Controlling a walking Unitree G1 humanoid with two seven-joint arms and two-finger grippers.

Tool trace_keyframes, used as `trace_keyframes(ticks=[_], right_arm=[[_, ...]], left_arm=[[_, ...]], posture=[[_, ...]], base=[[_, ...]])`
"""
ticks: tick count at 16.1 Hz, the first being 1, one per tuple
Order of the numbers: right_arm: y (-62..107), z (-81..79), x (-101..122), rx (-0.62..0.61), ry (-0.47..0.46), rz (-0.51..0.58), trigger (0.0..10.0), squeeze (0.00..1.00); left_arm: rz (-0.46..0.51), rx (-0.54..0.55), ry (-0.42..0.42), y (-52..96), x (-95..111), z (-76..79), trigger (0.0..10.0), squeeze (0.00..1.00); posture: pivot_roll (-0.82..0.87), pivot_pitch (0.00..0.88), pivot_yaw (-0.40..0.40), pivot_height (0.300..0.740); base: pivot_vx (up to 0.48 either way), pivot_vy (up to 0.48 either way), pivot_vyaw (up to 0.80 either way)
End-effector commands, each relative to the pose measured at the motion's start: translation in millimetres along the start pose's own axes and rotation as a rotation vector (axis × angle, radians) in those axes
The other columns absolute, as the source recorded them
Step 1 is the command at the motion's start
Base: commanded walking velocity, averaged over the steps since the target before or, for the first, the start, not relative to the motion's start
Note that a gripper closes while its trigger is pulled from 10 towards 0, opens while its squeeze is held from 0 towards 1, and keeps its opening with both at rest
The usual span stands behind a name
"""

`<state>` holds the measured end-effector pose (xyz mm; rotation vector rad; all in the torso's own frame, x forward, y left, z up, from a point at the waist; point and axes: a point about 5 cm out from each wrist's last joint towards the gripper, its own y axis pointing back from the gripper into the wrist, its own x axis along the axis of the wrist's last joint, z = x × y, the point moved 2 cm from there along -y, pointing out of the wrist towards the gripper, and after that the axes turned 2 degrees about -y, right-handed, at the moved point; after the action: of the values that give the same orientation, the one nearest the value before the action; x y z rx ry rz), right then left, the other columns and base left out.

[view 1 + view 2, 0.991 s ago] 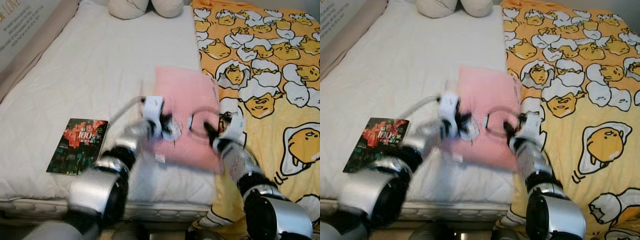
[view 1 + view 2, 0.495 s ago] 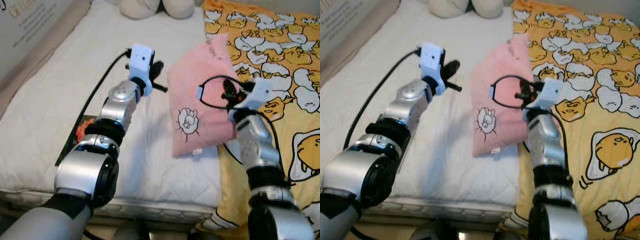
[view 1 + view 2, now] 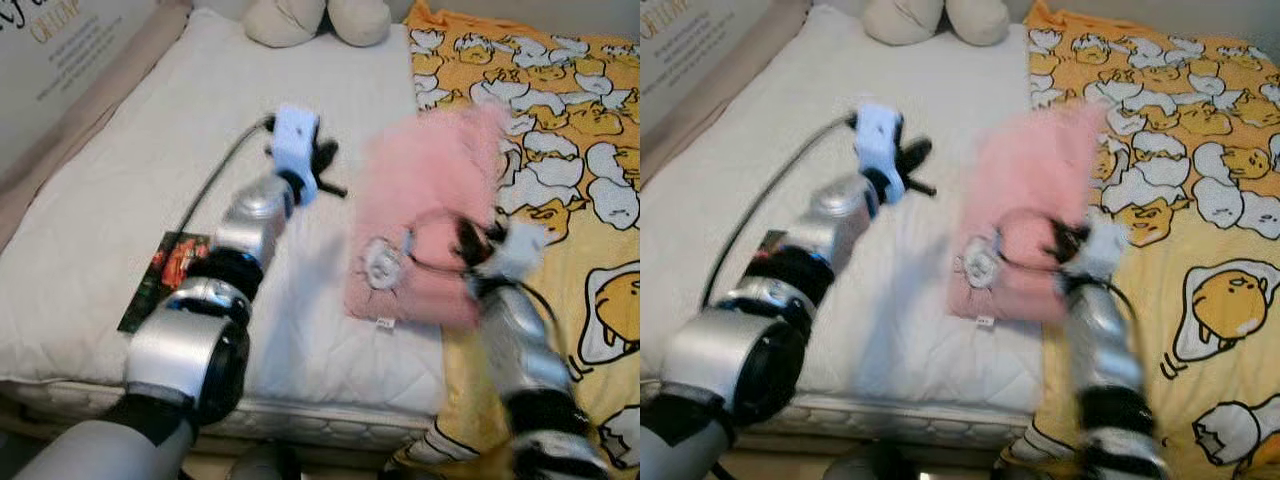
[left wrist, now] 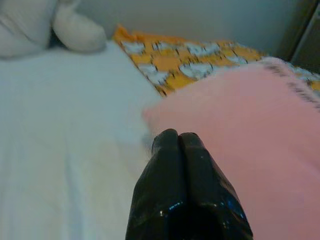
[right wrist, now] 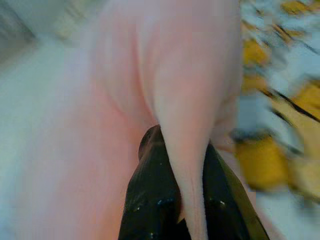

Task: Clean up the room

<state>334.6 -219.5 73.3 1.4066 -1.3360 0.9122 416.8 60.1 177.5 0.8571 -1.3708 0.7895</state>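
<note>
Both eye views are looking down from the head onto the bed (image 3: 150, 170), sharing it. Each wrist view is peering close along its fingers toward the bed's pink pillow (image 4: 250, 135).

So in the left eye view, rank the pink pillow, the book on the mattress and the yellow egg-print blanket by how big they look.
1. Yellow egg-print blanket, largest, and it runs out of frame.
2. Pink pillow, held by the right gripper; blurred and raised toward the camera, so it may look bigger than it is.
3. Book, smallest, partly hidden behind the left arm.

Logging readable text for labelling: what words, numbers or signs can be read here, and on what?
Wall sign: gold and dark lettering, cut off and too blurred to read.
Book on the white mattress: cover print too blurred to read.
Pink pillow: a round cartoon patch, no legible words.
</note>
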Motion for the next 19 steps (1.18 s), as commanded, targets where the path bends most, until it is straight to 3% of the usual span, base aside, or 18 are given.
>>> trace_keyframes(ticks=[1, 2, 4, 5, 6, 7, 8, 9, 11, 12, 16, 19], right_arm=[[7.0, 13.0, -21.7, -0.029, 0.030, -0.099, 0.0, 0.00], [11.0, 28.6, -29.8, -0.059, 0.065, -0.150, 0.0, 0.00], [15.8, 47.2, -35.3, -0.083, 0.151, -0.207, 0.0, 0.00], [15.8, 49.7, -34.6, -0.081, 0.170, -0.213, 0.0, 0.00], [13.2, 53.4, -29.7, -0.073, 0.189, -0.217, 0.0, 0.00], [13.2, 53.4, -29.7, -0.073, 0.189, -0.217, 0.0, 0.00], [11.3, 53.0, -27.2, -0.057, 0.200, -0.216, 0.0, 0.00], [10.7, 52.7, -26.9, -0.050, 0.205, -0.216, 0.0, 0.00], [9.5, 46.6, -28.8, -0.005, 0.226, -0.221, 0.0, 0.00], [9.5, 45.5, -29.6, 0.003, 0.229, -0.223, 0.0, 0.00], [12.5, 41.8, -32.9, 0.022, 0.200, -0.214, 0.0, 0.00], [15.4, 27.2, -31.1, 0.091, 0.189, -0.169, 0.0, 0.00]], left_arm=[[-0.033, 0.004, 0.034, 0.6, -9.0, 1.7, 10.0, 0.00], [-0.054, -0.001, 0.042, 0.9, -16.1, 5.5, 10.0, 1.00], [-0.105, -0.008, 0.011, 0.4, -30.8, 17.7, 10.0, 1.00], [-0.113, -0.031, -0.003, 0.2, -34.9, 24.4, 10.0, 1.00], [-0.104, -0.124, -0.055, -0.1, -43.1, 47.0, 10.0, 1.00], [-0.104, -0.124, -0.055, -0.1, -43.1, 47.0, 10.0, 1.00], [-0.089, -0.192, -0.117, 0.4, -45.4, 59.6, 10.0, 1.00], [-0.083, -0.215, -0.135, 0.7, -45.9, 63.2, 10.0, 1.00], [-0.092, -0.265, -0.327, 3.6, -50.5, 64.4, 10.0, 1.00], [-0.099, -0.264, -0.349, 3.7, -50.4, 62.3, 10.0, 1.00], [-0.143, -0.218, -0.330, 2.2, -48.8, 49.8, 10.0, 1.00], [-0.173, -0.164, -0.196, 1.0, -50.6, 45.5, 10.0, 1.00]], posture=[[-0.06, 0.000, 0.045, 0.740], [-0.07, 0.000, 0.048, 0.740], [-0.07, 0.000, 0.052, 0.740], [-0.07, 0.000, 0.052, 0.740], [-0.07, 0.000, 0.051, 0.740], [-0.07, 0.000, 0.051, 0.740], [-0.08, 0.000, 0.049, 0.740], [-0.08, 0.000, 0.048, 0.740], [-0.08, 0.000, 0.039, 0.740], [-0.08, 0.000, 0.039, 0.740], [-0.10, 0.000, 0.034, 0.740], [-0.12, 0.000, 0.052, 0.740]], base=[[0.000, 0.000, 0.00], [0.000, 0.000, 0.00], [0.000, 0.000, 0.00], [0.000, 0.000, 0.00], [0.000, 0.000, 0.00], [0.000, 0.000, 0.00], [0.000, 0.000, 0.00], [0.000, 0.000, 0.00], [0.000, 0.000, 0.00], [0.000, 0.000, 0.00], [0.000, 0.000, 0.00], [0.000, 0.000, 0.00]])
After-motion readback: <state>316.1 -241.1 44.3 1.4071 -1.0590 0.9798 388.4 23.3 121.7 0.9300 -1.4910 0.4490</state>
